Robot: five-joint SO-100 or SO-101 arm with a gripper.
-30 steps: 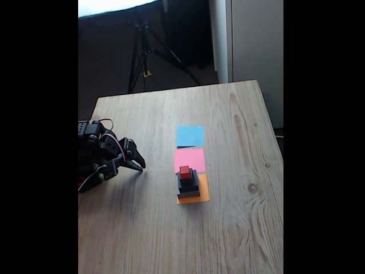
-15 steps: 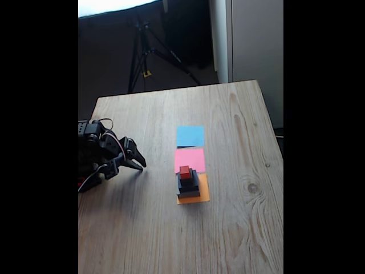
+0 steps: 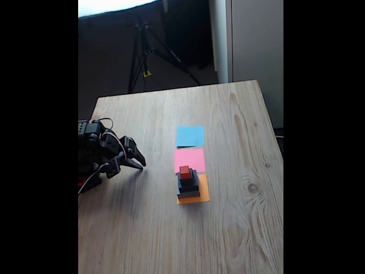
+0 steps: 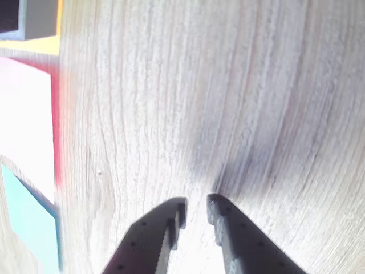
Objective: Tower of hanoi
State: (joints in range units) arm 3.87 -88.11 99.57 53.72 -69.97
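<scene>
Blocks stood in one tower on the orange paper square (image 3: 194, 196), toward the middle of the wooden bench (image 3: 228, 240) in the fixed view: the large flat grey block (image 3: 189, 193) at the bottom, the medium black block (image 3: 188, 185) on it, the small black cube (image 3: 186, 177) above that, and the tiny red cube (image 3: 185, 171) on top. The pink paper square (image 3: 190, 158) lay just behind the tower, touching the orange one, and the blue paper square (image 3: 190, 136) lay beyond the pink, a narrow strip of bench between them.

My gripper (image 3: 140, 164) sat low over the bench at the left side of that view, well apart from the tower and pointing toward it. In the wrist view my gripper (image 4: 197, 208) held nothing; its two fingertips were almost together, a thin gap showing between them above bare wood. At the left edge of the wrist view I saw a corner of the grey block (image 4: 39, 20) over the orange paper (image 4: 34, 45), then the pink paper (image 4: 28, 120) washed out by glare, then the blue paper (image 4: 28, 222).

Behind the bench stood a dark tripod (image 3: 145, 51).
</scene>
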